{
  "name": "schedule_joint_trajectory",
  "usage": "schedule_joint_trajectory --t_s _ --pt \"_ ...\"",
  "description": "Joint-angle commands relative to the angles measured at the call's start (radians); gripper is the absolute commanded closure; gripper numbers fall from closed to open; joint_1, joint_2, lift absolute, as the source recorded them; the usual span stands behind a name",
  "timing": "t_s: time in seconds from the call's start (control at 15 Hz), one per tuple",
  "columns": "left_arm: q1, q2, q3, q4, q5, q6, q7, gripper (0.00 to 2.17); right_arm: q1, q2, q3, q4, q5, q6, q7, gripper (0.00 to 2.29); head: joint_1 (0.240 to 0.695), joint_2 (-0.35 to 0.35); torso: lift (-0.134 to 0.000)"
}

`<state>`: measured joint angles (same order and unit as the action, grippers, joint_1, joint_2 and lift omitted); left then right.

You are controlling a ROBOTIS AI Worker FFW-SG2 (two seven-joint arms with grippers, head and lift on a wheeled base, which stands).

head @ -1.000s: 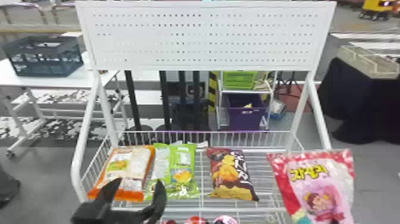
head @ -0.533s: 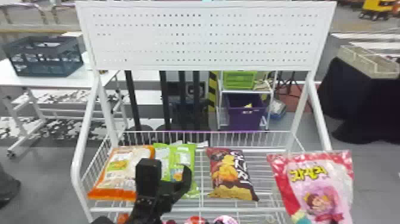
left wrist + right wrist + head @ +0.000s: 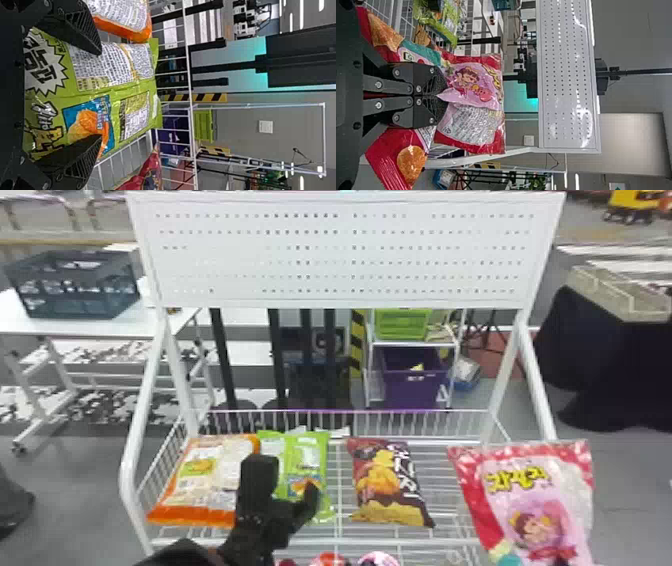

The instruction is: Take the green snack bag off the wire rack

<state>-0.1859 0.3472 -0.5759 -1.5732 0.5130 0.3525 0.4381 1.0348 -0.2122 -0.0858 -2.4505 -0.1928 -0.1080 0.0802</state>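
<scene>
Nearest, my left jaws (image 3: 286, 479) stand apart above the front of the white wire rack (image 3: 425, 542), with the green snack bag (image 3: 134, 85) ahead of and between them; whether either side touches it, I can't tell. The bag lies on the rack to the left of its middle, its long axis running roughly front to back, away from me, so my opening spans it from side to side. The left arm is clearly the nearer one. My right jaws (image 3: 440, 95), well off to the right, are together, up against a pink and red snack bag (image 3: 535, 500). Closing the left pair inward across the green bag's width looks like the next step, then a lift. An orange-edged bag (image 3: 202, 470) lies against its left side, so that finger could snag it; a brown and maroon bag (image 3: 385, 485) sits apart on the right. Farther back come the rack's wire rear wall (image 3: 415, 421), a white perforated panel (image 3: 330, 255) above, and beyond, a purple bin (image 3: 415, 385).
</scene>
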Motion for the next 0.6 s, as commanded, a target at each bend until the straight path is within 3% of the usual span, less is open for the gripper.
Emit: schedule_joint_trajectory --t_s 0.0,0.13,0.27,0.53 --pt "0.0 -0.001 -0.002 0.002 0.002 0.006 0.001 0.76 0.001 -0.003 -0.002 -0.001 -0.002 0.0 0.001 2.18 0.499 0.0 0.0" --pt "0.005 0.001 -0.002 -0.011 0.01 0.006 0.022 1.62 0.002 -0.003 -0.002 -0.002 -0.002 0.0 0.001 2.18 0.499 0.0 0.0" --pt "0.019 0.009 0.001 -0.041 0.006 0.006 0.008 1.89 0.002 -0.004 -0.002 -0.002 -0.002 0.0 0.0 2.18 0.499 0.0 0.0" --pt "0.046 0.013 0.013 -0.088 0.001 0.006 0.022 2.02 0.002 -0.004 -0.002 -0.002 -0.004 0.0 0.0 2.18 0.499 0.0 0.0"
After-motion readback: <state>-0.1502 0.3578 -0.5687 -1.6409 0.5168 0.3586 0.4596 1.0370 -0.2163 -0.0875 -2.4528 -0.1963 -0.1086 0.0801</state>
